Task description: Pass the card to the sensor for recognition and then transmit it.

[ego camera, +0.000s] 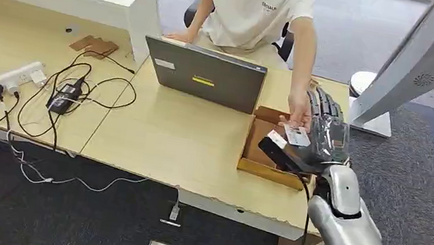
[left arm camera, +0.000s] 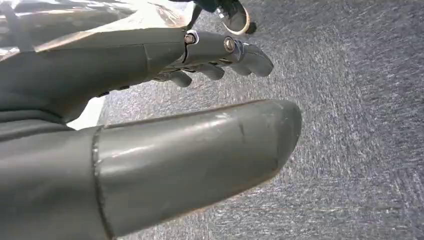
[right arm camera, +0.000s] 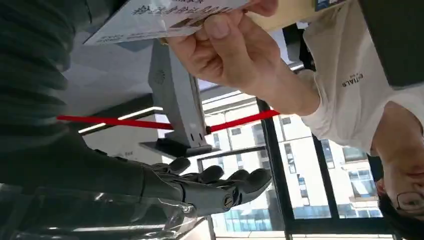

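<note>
Now card (ego camera: 296, 136) beside right robot hand (ego camera: 326, 128)

My light wooden desk (ego camera: 183, 150) carries a grey laptop (ego camera: 205, 74), an open cardboard box (ego camera: 259, 149) near its right edge, a white power strip (ego camera: 4, 81) and tangled black cables (ego camera: 67, 95) to my left

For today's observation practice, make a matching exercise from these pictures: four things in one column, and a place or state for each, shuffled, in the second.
Things:
1. card
2. laptop
3. power strip
4. right hand

Places or states:
A. on the desk's left part, with cables plugged in
B. pinched by the person's hand
C. open, palm down, over the brown tray
D. lid up, in front of the seated person

Pairs: 1-B, 2-D, 3-A, 4-C
</note>
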### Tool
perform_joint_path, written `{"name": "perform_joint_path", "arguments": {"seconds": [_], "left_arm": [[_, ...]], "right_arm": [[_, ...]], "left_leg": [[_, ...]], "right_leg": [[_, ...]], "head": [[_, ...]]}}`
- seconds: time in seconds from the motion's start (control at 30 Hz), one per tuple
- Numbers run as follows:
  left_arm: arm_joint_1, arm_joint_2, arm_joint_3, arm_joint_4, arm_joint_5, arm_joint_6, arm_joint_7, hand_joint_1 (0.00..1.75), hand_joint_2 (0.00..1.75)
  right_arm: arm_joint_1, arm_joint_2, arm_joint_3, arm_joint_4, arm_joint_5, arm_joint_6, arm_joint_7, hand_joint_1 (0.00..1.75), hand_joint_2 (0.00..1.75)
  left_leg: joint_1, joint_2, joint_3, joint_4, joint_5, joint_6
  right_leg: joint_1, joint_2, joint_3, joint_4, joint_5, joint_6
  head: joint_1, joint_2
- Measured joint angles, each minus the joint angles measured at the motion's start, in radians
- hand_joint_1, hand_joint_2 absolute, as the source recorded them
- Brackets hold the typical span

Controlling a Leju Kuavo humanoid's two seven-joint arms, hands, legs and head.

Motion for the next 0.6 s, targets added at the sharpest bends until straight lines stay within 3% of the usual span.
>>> {"name": "perform_joint_path", "arguments": {"seconds": [0.23, 0.27, 0.33, 0.6], "left_arm": [[0.0, 0.0, -0.001, 0.0, 0.0, 0.0, 0.003, 0.0, 0.0], [0.001, 0.0, -0.001, 0.0, 0.0, 0.0, 0.003, 0.0, 0.0], [0.001, 0.0, -0.002, 0.0, 0.0, 0.0, 0.003, 0.0, 0.0], [0.001, 0.0, -0.002, 0.0, 0.0, 0.002, 0.002, 0.0, 0.0]], "right_arm": [[-0.018, 0.011, 0.019, 0.068, -0.031, -0.027, 0.008, 0.0, 1.75], [-0.02, 0.012, 0.022, 0.075, -0.033, -0.03, 0.009, 1.55, 1.75], [-0.022, 0.013, 0.027, 0.087, -0.038, -0.035, 0.013, 1.75, 1.75], [-0.025, 0.015, 0.034, 0.114, -0.068, -0.069, 0.015, 1.75, 1.75]], "left_leg": [[0.0, 0.0, 0.0, 0.0, 0.0, 0.0], [0.0, 0.0, 0.0, 0.0, 0.0, 0.0], [0.0, 0.0, 0.0, 0.0, 0.0, 0.0], [0.0, 0.0, 0.0, 0.0, 0.0, 0.0]], "right_leg": [[0.0, 0.0, 0.0, 0.0, 0.0, 0.0], [0.0, 0.0, 0.0, 0.0, 0.0, 0.0], [0.0, 0.0, 0.0, 0.0, 0.0, 0.0], [0.0, 0.0, 0.0, 0.0, 0.0, 0.0]], "head": [[0.0, 0.0], [0.0, 0.0], [0.0, 0.0], [0.0, 0.0]]}}
